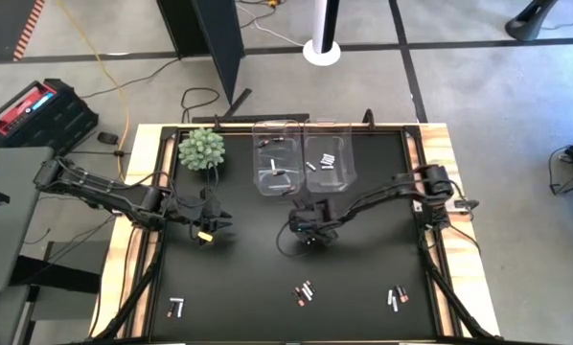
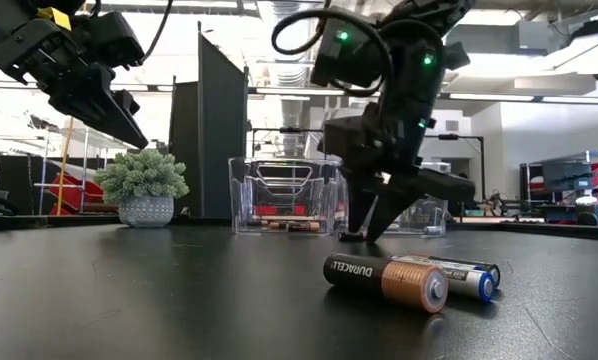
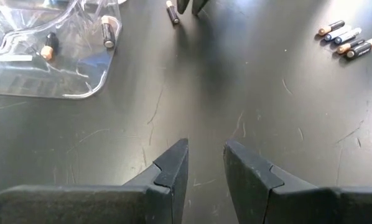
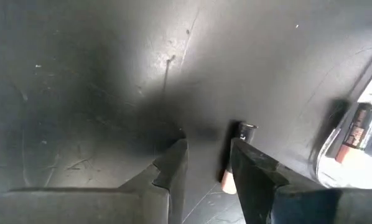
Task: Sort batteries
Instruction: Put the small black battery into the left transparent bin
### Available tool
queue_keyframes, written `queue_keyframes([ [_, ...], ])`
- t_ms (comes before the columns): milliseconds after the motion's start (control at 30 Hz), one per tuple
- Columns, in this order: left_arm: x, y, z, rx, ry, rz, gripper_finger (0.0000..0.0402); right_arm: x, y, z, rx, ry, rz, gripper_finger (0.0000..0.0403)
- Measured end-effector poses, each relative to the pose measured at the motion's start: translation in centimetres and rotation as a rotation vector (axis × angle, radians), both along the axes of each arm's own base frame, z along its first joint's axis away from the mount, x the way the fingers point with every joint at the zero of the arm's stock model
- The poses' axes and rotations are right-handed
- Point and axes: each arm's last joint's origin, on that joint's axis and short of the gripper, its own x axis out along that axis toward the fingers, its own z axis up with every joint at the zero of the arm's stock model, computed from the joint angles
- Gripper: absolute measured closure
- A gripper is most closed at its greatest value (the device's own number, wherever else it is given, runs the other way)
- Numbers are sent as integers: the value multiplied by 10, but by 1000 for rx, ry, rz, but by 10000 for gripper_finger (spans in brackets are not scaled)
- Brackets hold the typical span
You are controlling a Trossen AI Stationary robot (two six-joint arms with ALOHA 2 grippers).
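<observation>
Loose batteries lie on the black table in three small groups near its near edge (image 1: 176, 307) (image 1: 304, 292) (image 1: 397, 299). A few more rest in two clear bins (image 1: 277, 158) (image 1: 327, 158) at the far side. My right gripper (image 1: 310, 233) is open, fingers pointing down at the table's middle. One dark, copper-ended battery (image 4: 231, 168) lies flat right beside one of its fingers (image 4: 248, 168). My left gripper (image 1: 210, 230) is open and hovers above the table's left part, holding nothing; its fingertips (image 3: 206, 155) are over bare table. My right gripper comes at the table from above with the lone battery (image 3: 172, 12) lying flat against or just beside one fingertip; I cannot tell whether the finger touches it. The battery is not lifted.
A small potted plant (image 1: 201, 149) stands at the far left corner, left of the bins. A raised frame (image 1: 416, 192) rims the table. A few batteries (image 2: 389, 280) (image 2: 464, 272) lie close in front of the low camera. Bare black surface spreads between the grippers and the near groups.
</observation>
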Motion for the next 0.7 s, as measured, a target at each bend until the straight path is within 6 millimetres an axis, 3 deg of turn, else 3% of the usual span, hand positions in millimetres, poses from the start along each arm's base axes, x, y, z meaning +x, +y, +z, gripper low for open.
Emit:
queue_keyframes([
  [300,0,0,0,4,6,-2,304,16,-7,14,12,-55,-48,265],
  [700,-1,0,-1,3,11,-10,304,7,-29,10,28,65,-97,265],
])
